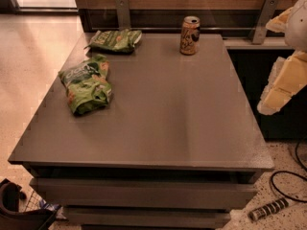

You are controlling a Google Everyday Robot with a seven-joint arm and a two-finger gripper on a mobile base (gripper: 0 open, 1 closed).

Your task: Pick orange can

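Note:
The orange can (190, 35) stands upright at the far edge of the grey table (163, 128), right of centre. It has an orange-tan body with dark and white markings and a silver top rim. My gripper (280, 85) shows as a pale cream shape at the right edge of the view, beside the table's right side. It is well to the right of the can, nearer to me, and not touching it.
Two green snack bags lie on the table's left side, one at the far left corner (115, 40) and one nearer (87, 83). A wood-panelled wall with metal brackets (123, 12) runs behind. A black cable (288, 186) lies on the floor at right.

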